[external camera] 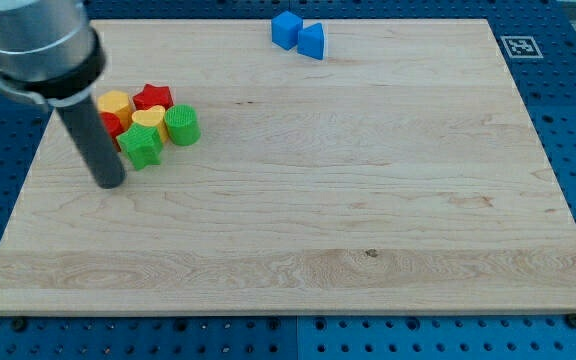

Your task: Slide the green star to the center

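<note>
Approach step, judged: my tip (111, 184), a bare rod grasping nothing, stood just left of the green star (140, 147); next move needed a rightward push toward the board (368, 200) centre.

green cylinder (181, 125) and yellow heart (149, 119) crowd the green star (141, 146); its right-bottom side lies open.

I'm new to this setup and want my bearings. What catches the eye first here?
The dark rod at the view's left, with my tip just left of the green star. Next, the tight cluster there: the star, a green cylinder, a red star and yellow blocks. Two blue blocks sit alone at the board's top edge.
</note>
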### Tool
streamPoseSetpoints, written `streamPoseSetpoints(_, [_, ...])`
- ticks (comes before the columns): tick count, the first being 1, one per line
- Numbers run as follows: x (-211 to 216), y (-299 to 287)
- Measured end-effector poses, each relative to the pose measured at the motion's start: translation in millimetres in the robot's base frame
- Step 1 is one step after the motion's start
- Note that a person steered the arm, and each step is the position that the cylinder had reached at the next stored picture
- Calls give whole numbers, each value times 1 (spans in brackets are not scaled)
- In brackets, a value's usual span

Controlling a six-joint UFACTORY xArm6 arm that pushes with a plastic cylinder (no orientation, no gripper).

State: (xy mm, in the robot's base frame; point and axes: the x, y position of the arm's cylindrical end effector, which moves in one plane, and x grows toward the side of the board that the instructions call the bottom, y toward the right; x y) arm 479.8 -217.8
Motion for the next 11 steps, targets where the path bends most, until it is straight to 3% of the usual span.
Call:
streamPoseSetpoints(1, [0,-6])
streamPoseSetpoints(2, [-36,-6])
streamPoseSetpoints(3, [-44,-6])
streamPoseSetpoints(6, [-28,11])
streamPoseSetpoints(7, [-29,25])
streamPoseSetpoints(9, [-50,108])
streamPoseSetpoints(11, [-53,123])
